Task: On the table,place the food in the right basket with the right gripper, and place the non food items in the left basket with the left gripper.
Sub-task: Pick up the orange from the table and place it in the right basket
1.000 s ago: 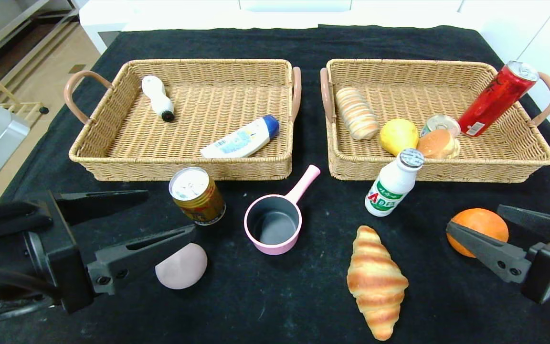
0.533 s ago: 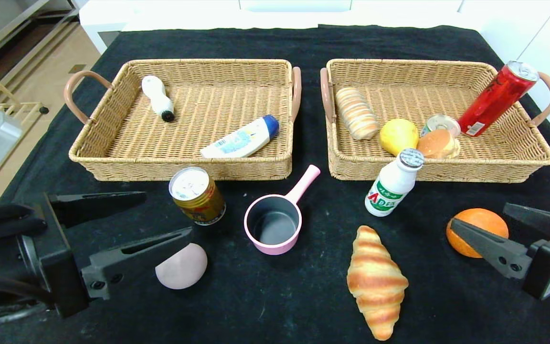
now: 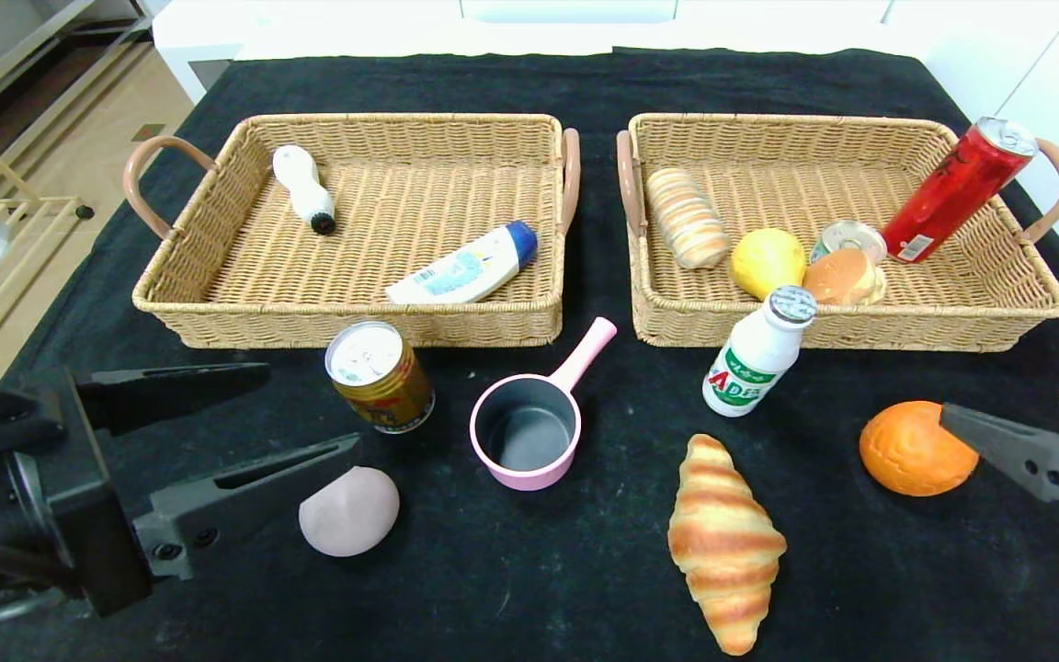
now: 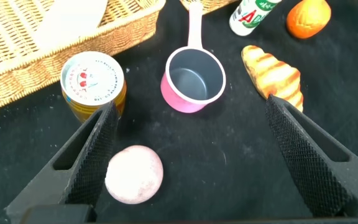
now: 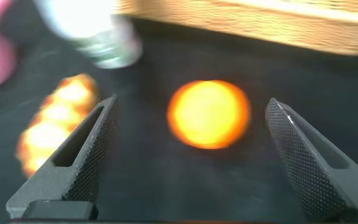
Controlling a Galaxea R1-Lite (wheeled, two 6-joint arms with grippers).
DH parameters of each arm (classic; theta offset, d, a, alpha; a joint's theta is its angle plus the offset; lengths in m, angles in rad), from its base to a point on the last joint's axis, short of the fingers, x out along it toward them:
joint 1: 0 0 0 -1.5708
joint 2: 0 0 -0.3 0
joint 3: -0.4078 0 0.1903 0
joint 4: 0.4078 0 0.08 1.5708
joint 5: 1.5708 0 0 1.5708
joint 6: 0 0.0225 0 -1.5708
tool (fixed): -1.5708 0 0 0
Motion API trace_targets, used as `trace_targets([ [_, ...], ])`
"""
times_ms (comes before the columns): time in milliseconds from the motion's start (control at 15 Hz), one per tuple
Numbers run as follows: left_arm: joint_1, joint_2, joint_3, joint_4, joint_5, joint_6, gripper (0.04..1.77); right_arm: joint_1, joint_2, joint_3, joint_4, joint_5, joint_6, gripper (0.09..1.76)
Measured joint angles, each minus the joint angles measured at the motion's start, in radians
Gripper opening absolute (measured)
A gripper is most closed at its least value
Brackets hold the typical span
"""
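Black cloth covers the table (image 3: 529, 588), and at its near left corner the left gripper (image 3: 304, 409) hangs well above the cloth with its fingers spread wide and nothing between them, a pink round object (image 3: 349, 511) lying below its lower finger and a gold can (image 3: 380, 376) standing just past it. Behind these sits the left basket (image 3: 217, 317), holding a small white bottle (image 3: 303, 188) and a white tube with a blue cap (image 3: 462, 265). At the middle of the table stands a pink saucepan (image 3: 529, 428), its handle pointing toward the gap between the baskets. Farther right a white milk bottle (image 3: 758, 352) stands against the front wall of the right basket (image 3: 952, 326), which holds a striped bun (image 3: 686, 218), a lemon (image 3: 767, 262), a small burger (image 3: 845, 277), a tin (image 3: 848, 237) and a red can (image 3: 957, 190) leaning on the rim. A croissant (image 3: 723, 542) lies near the front edge. At the far right an orange (image 3: 916, 448) rests on the cloth, and the right gripper (image 5: 191, 146) is wide open and empty, one finger tip higher than the fruit.
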Motion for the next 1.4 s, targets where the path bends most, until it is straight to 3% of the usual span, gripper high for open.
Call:
trace_targets([
  [200,0.000,-0.004,-0.001,-0.001,0.000,0.000,1.72,-0.077,0.052,-0.097,0.165,-0.048,0.080,1.71],
  [467,0.000,-0.010,0.002,0.001,0.000,0.000,1.72,-0.095,0.096,-0.136,0.192,-0.050,0.115,1.71],
  [733,0.000,-0.016,0.002,0.001,0.000,0.001,1.72,-0.093,0.167,-0.233,0.316,-0.045,0.304,1.71],
  [1400,0.000,-0.032,0.000,0.003,0.000,0.002,1.72,-0.116,0.330,-0.300,0.327,0.042,0.379,1.71],
])
